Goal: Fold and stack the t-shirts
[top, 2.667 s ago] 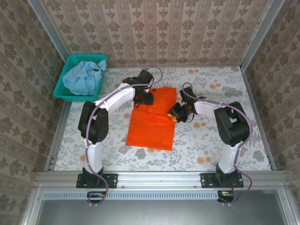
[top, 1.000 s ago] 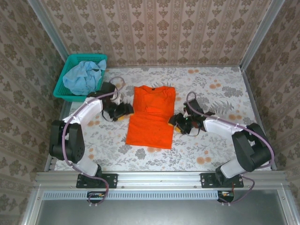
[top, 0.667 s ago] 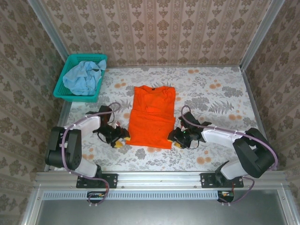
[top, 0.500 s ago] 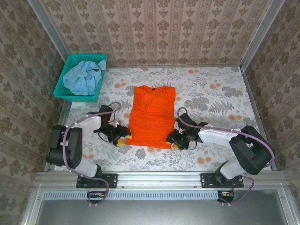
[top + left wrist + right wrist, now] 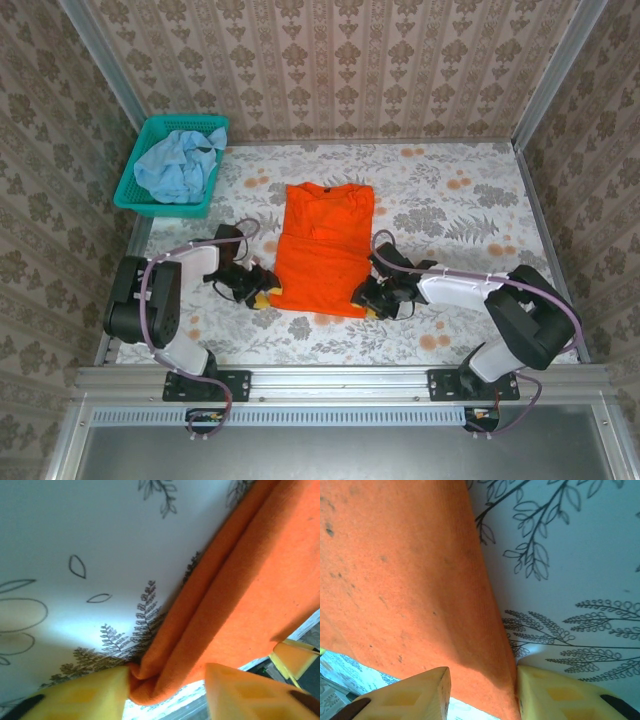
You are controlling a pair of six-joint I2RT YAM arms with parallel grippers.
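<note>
From above, a blue shirt (image 5: 178, 165) sits bunched in the basket (image 5: 150, 128) at the far left. The orange shirt (image 5: 322, 248) lies flat mid-table (image 5: 470, 200). The left hand (image 5: 256, 290) is part open around its near left corner; up close, the folded edge sits between the pads (image 5: 85, 695). The right hand (image 5: 369, 296) is part open at the right corner.

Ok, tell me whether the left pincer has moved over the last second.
Yes. The left pincer moved away from the teal basket, toward the near table edge.

No readable text, label, brand or number appears anywhere.
</note>
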